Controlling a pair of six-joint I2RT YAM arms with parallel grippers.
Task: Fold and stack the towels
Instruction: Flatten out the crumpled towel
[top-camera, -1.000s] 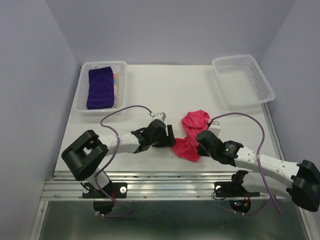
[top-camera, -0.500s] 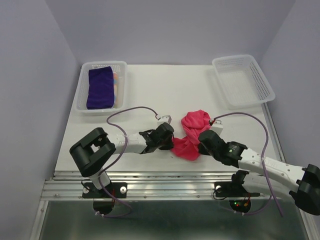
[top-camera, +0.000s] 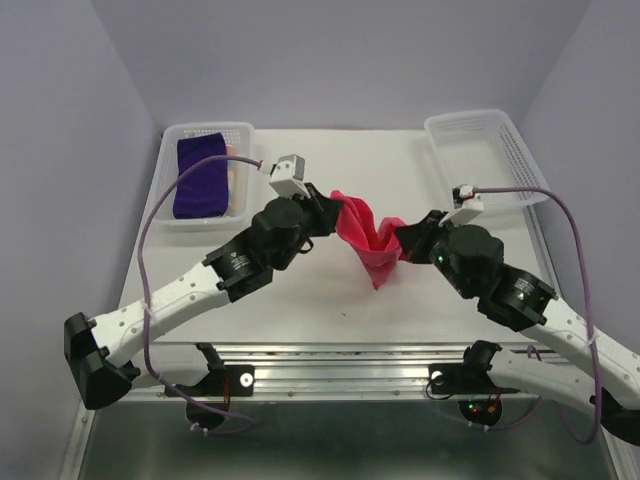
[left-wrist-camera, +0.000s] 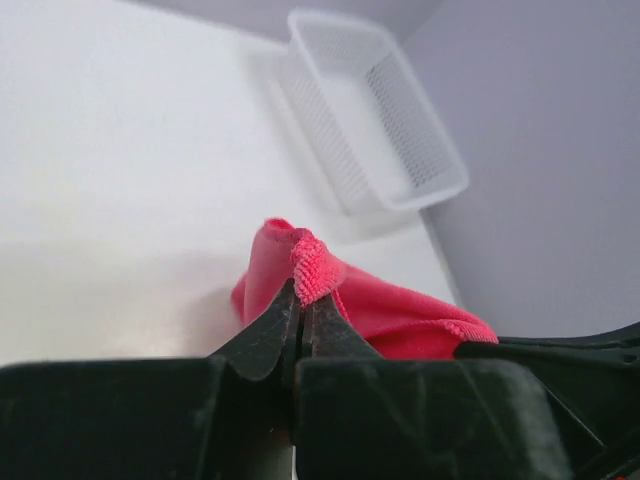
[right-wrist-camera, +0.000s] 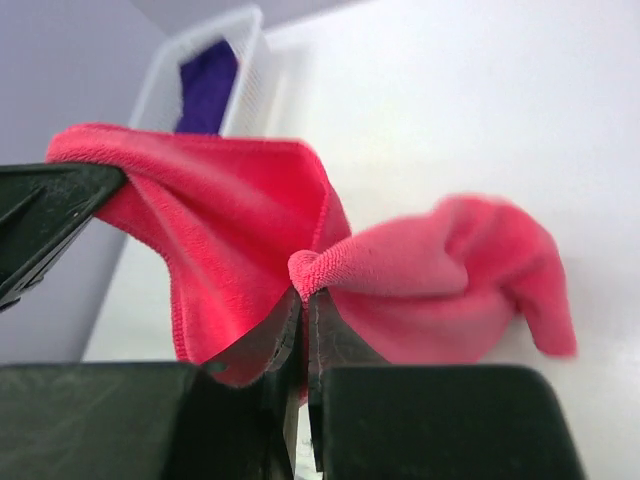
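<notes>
White bench (top-camera: 300, 290), centre: pink towel (top-camera: 368, 235) strung between both hands, low tip possibly touching. Closed tight: left hand (left-wrist-camera: 300, 300) on one corner, right hand (right-wrist-camera: 303, 295) on another. Far-left basket (top-camera: 205, 127) holds purple towel (top-camera: 200, 175).

We can read no text, label, brand, number or sign in any of the three views.
</notes>
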